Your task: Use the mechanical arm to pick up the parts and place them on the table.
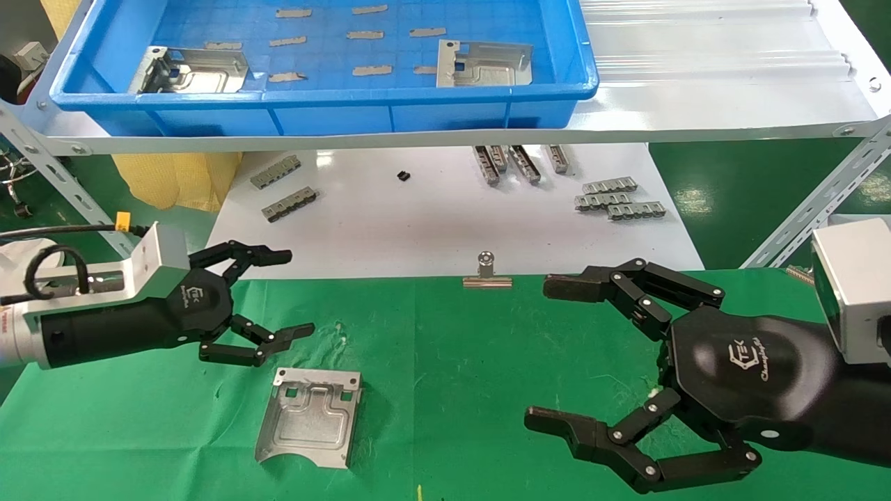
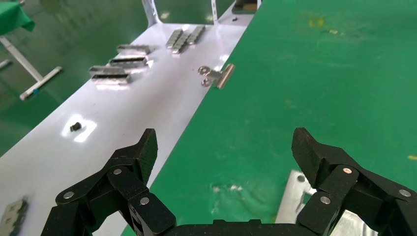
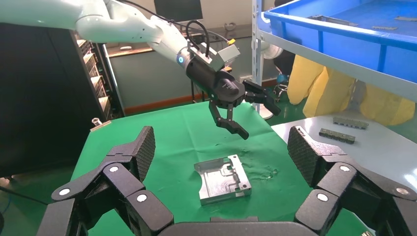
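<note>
Your left gripper (image 1: 268, 299): jaws released, hovering behind one stamped plate (image 1: 310, 426) lying flat on the green counter (image 1: 452, 390). Your right gripper (image 1: 557, 351): jaws released, empty. Two plates (image 1: 484, 64) in the blue tray (image 1: 334, 104).

Surface (image 1: 452, 390): one part (image 1: 308, 417) near its left front. Binder clip (image 1: 487, 271) at its back edge, centre. Board (image 1: 431, 216) behind: toothed strips (image 1: 619, 197) right. Tray (image 1: 320, 104) above, behind: two plates (image 1: 484, 64) inside.
</note>
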Controlling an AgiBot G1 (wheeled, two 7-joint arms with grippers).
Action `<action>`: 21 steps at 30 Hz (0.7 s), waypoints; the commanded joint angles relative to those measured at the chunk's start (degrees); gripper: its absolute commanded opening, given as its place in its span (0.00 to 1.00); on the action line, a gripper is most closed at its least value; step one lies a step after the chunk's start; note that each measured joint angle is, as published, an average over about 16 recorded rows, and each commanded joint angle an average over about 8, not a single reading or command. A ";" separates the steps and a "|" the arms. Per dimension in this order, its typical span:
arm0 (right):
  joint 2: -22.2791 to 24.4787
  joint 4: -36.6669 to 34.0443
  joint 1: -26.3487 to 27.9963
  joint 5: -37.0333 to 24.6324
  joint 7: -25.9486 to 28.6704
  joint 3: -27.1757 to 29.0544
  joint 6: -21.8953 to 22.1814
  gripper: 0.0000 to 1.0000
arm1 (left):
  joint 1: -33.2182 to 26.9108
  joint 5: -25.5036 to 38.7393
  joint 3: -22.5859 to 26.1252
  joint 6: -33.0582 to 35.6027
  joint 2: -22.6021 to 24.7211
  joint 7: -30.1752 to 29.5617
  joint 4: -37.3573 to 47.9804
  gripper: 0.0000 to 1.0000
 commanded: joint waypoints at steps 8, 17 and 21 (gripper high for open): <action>0.00 0.00 0.00 0.00 0.00 0.00 0.00 1.00 | 4.82 -2.64 -3.56 -0.84 -2.82 -6.86 -10.91 1.00; 0.00 0.00 0.00 0.00 0.00 0.00 0.00 1.00 | 9.78 -5.36 -7.24 -1.70 -5.73 -13.94 -22.18 1.00; 0.00 0.00 0.00 0.00 0.00 0.00 0.00 1.00 | 12.00 -6.57 -8.87 -2.09 -7.03 -17.09 -27.20 1.00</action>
